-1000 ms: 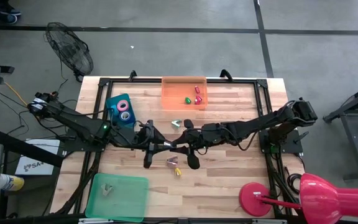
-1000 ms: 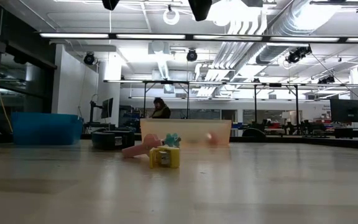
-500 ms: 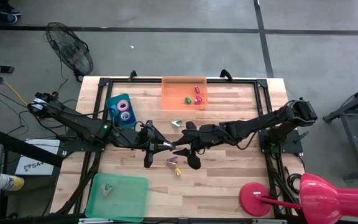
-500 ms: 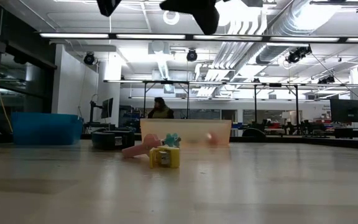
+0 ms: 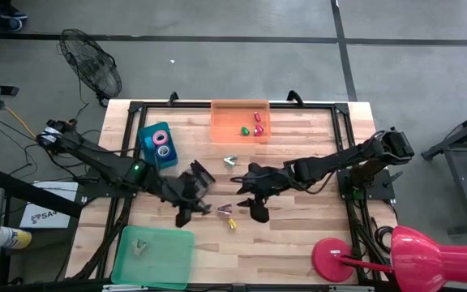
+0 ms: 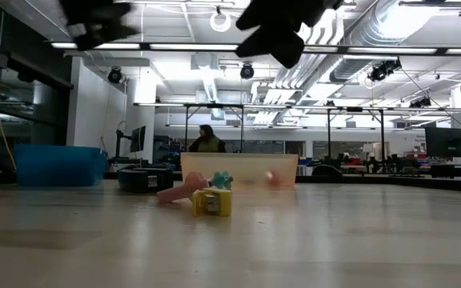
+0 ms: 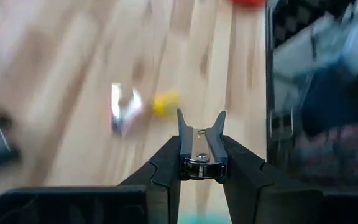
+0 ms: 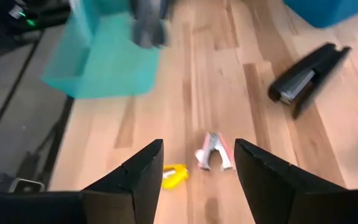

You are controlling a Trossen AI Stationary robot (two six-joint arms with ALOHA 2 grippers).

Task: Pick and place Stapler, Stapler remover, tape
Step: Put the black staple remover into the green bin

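My left gripper [image 5: 199, 207] hangs above the table's middle, shut on a small dark stapler remover [image 7: 199, 143]. My right gripper [image 5: 248, 198] hovers open, facing it. On the wood below and ahead of its fingers [image 8: 135, 180] lie a pink-and-silver stapler remover [image 8: 214, 155] and a small yellow piece [image 8: 174, 175]. The black stapler [image 8: 306, 78] lies flat on the table near the blue bin [image 5: 156, 144], which holds tape rolls [image 5: 162, 139]. Both grippers show as dark blurs at the low view's top, the left gripper [image 6: 94, 20] and the right gripper [image 6: 282, 32]. My left gripper pinches the stapler remover between its two fingers at its riveted back end [image 7: 199, 163]. The remover's two pointed claws [image 7: 181, 121] stick out forward past the fingertips. The fingers slant downward, and the remover is lifted clear of the table.
An orange bin [image 5: 240, 120] with small coloured pieces stands at the far edge. A green tray [image 5: 152, 255] at the near left holds one silvery remover [image 5: 140, 247]. A green remover [image 5: 229, 161] lies mid-table. A red lamp base [image 5: 335, 261] stands near right.
The two grippers met tip to tip over the table's middle and have drawn apart. Both have tipped downward and sunk toward the table. My left gripper has swung toward the near-left with the small remover.
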